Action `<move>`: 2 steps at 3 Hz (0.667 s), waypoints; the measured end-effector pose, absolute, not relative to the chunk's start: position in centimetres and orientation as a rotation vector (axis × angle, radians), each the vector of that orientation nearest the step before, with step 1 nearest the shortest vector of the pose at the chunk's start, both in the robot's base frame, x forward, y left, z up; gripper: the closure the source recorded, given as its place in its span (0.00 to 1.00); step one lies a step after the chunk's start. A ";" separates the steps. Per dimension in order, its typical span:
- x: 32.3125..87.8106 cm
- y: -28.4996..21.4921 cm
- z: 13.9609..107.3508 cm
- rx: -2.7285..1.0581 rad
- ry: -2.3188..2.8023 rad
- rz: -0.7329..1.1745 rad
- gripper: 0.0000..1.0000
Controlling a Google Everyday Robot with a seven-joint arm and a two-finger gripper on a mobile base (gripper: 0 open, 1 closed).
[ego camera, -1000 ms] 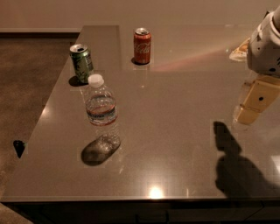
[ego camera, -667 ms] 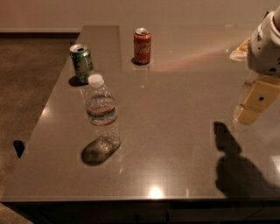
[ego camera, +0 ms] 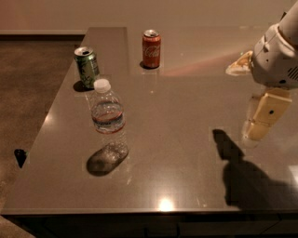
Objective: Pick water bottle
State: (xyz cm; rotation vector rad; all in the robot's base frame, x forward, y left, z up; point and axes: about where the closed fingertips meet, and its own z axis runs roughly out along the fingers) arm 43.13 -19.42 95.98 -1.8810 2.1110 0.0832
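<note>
Water bottle [ego camera: 108, 118] stands upright on worktop [ego camera: 181, 153], left side, nearer than green can [ego camera: 87, 66] and red can [ego camera: 151, 49]; space all around, so side grasp looks possible. Gripper [ego camera: 257, 130] hangs at right edge, well apart from bottle; it is open and empty.

Dim room, warm light. Glossy grey-brown surface [ego camera: 186, 139] fills most of the view, its far edge meeting a plain pale beige wall [ego camera: 139, 11]. Darker baseboard [ego camera: 37, 32] runs along the wall foot at the far left. Dark brown speckled floor [ego camera: 28, 79] lies beyond the left edge. Bright glare spot [ego camera: 164, 204] sits at the near edge, around the middle. Pinkish light streak [ego camera: 200, 65] crosses the far right part. Dark shadow [ego camera: 247, 181] lies toward the near right corner. Small dark object [ego camera: 19, 157] is just off the left edge, can't tell what. Tool [ego camera: 253, 132] hangs above the surface by the right edge.
</note>
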 end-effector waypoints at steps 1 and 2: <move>41.8 -16.7 94.0 -1.996 1.991 0.235 0.00; 40.6 -11.9 92.5 -2.023 1.868 0.349 0.00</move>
